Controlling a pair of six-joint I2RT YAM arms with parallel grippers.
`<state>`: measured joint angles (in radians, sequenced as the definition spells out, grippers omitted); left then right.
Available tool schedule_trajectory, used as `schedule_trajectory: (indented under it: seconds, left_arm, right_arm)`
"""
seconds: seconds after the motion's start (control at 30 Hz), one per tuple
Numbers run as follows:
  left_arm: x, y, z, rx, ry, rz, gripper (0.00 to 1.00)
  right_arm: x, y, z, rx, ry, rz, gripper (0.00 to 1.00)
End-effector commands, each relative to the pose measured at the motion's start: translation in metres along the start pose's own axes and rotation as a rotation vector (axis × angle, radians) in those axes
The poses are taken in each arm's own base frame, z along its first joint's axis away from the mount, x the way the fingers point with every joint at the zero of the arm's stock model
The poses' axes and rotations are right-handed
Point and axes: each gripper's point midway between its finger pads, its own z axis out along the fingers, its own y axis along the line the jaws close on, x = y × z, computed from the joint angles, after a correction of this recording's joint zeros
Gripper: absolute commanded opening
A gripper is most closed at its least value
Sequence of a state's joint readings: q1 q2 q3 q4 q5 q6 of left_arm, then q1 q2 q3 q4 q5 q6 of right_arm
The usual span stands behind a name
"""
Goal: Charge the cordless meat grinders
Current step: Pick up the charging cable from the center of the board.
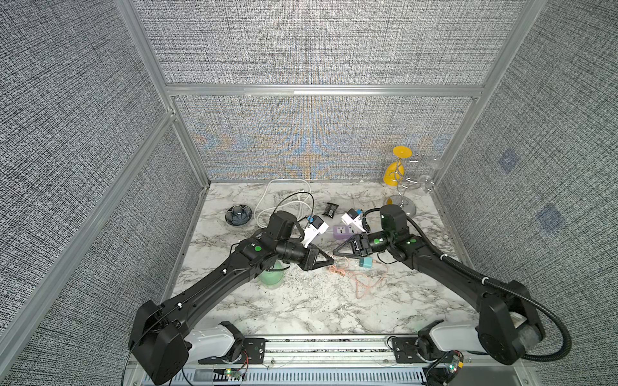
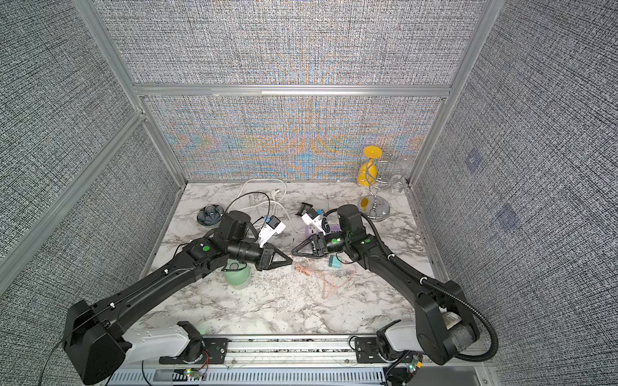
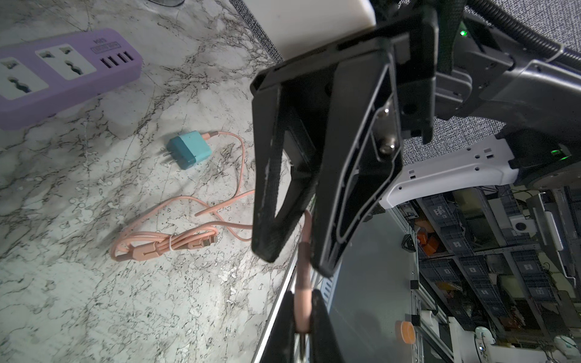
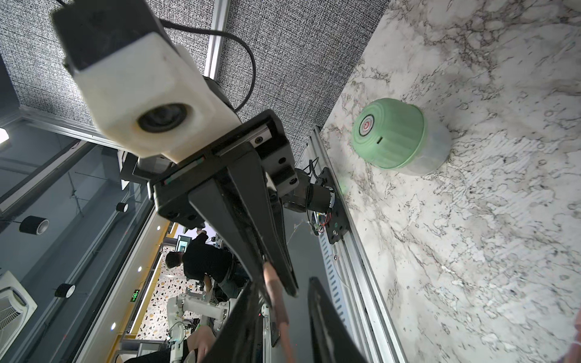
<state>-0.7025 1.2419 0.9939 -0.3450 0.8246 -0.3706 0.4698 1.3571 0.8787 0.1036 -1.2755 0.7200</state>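
The mint-green cordless meat grinder (image 1: 271,277) (image 2: 237,277) (image 4: 390,135) stands upright on the marble table, partly under my left forearm. My left gripper (image 1: 331,260) (image 3: 303,314) is shut on the plug end of a pink cable (image 3: 176,239), held above mid-table. My right gripper (image 1: 335,252) (image 4: 283,298) meets it tip to tip. Its jaws stand open around the same pink plug, with a gap on one side. The cable's other end sits in the teal cube charger (image 1: 365,263) (image 3: 188,150), which lies on the table.
A purple power strip (image 1: 341,231) (image 3: 63,75) lies behind the grippers. A dark petal bowl (image 1: 238,214) and a coiled white cord (image 1: 284,197) are at the back left. A wire rack with a yellow cup (image 1: 399,173) stands at the back right.
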Motion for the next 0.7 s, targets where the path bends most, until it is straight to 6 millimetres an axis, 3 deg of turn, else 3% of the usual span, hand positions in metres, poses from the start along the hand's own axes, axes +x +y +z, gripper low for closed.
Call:
schedule_trajectory:
  seconds: [0.0,0.57,0.67]
  left_arm:
    - [-0.0049,-0.005,-0.0011,0.026,-0.018,0.023,0.0]
    - [-0.0044,-0.0074,-0.0022,0.049,-0.015,0.013,0.0]
    - [-0.004,-0.0058,-0.0027,0.044,-0.014,0.01,0.02]
  right_arm:
    - [0.004,0.0097,0.0025,-0.031,0.032,-0.019,0.26]
    - [0.0069,0.0106,0.008,-0.016,0.052,-0.017,0.0]
    - [0.0062,0.0089,0.0083,-0.011,0.05,-0.012,0.0]
